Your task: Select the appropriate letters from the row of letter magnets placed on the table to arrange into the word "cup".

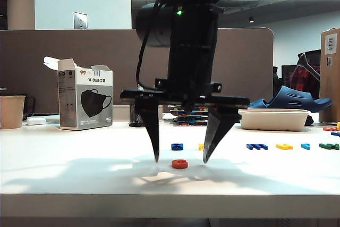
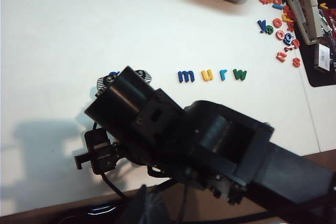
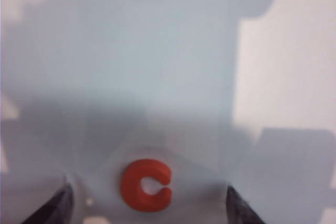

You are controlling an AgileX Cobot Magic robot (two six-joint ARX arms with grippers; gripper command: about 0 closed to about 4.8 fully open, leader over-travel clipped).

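Note:
A red "c" (image 1: 179,164) lies flat on the white table (image 1: 79,168), near its front edge. My right gripper (image 1: 181,161) points down over it, open, with one fingertip on each side and neither touching it. In the right wrist view the "c" (image 3: 146,185) sits between the two dark fingertips of the right gripper (image 3: 148,203). Behind it a dark blue letter (image 1: 177,146) and a yellow-orange one (image 1: 201,146) lie partly hidden. The row goes on with a blue "m" (image 2: 186,76), yellow "u" (image 2: 207,75), light blue "r" (image 2: 223,75) and green "w" (image 2: 240,74). My left gripper (image 2: 149,203) is a dark blur at the picture's edge, high above the right arm.
A white tray (image 1: 273,119) full of spare letters stands at the back right. Loose letters (image 2: 278,30) and a stapler (image 2: 307,9) lie beside it. A face-mask box (image 1: 85,99) and a paper cup (image 1: 11,111) stand at the back left.

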